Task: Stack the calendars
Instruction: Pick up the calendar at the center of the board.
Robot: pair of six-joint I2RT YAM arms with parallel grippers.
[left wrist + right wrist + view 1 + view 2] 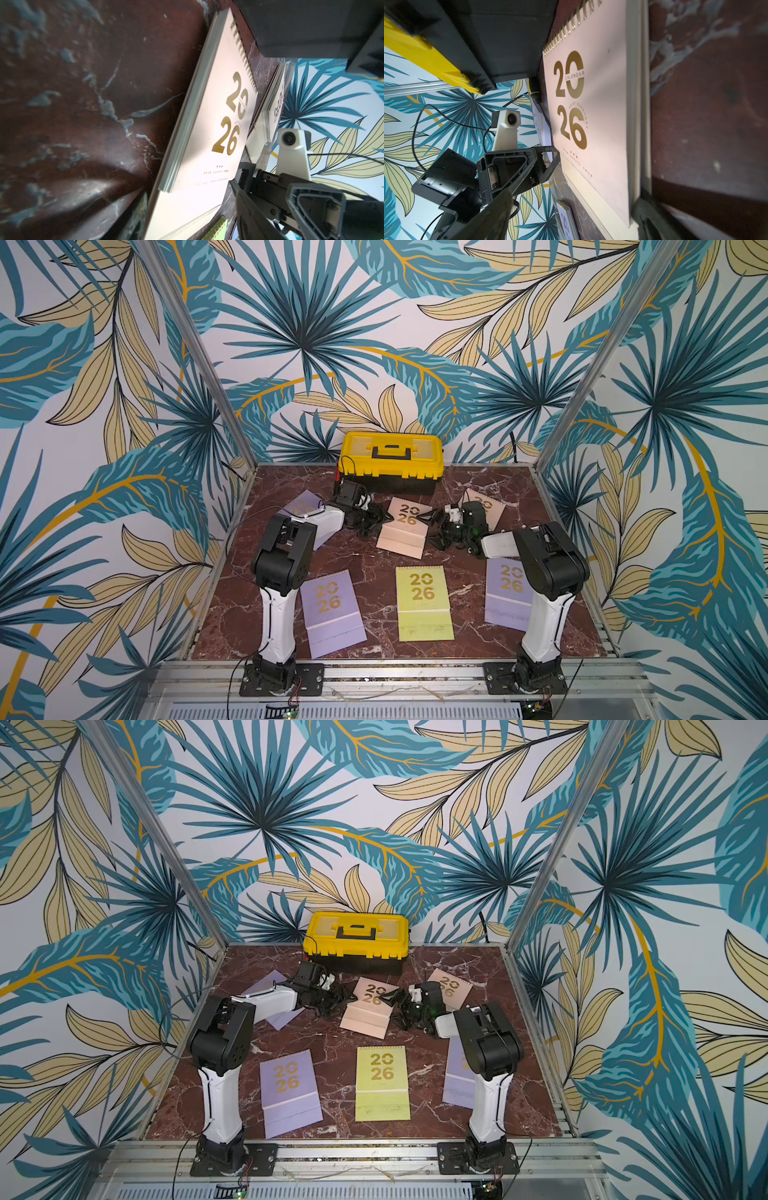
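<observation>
Left wrist: open marble point(83, 108) along long edge of nearer peach calendar point(209, 133)

1. You face a back wall point(307, 344) and two side walls point(83, 406), all papered alike: teal palm fronds, cream leaves and gold stems on white.
2. Two bare metal posts point(197, 352) rise from the table's far corners and lean outward in both top views.
3. Your table point(365, 568) has a dark red-brown marble top with white veins.
4. A grooved metal rail point(399, 674) runs along the near edge, with a slotted white grille point(345, 711) below it.
5. A yellow-and-black toolbox point(390, 462) sits mid-back against the wall, lid shut and handle flat.
6. A black cable point(513, 448) hangs down the back wall to its right.
7. The light is even and the shadows on the tabletop are soft.
</observation>
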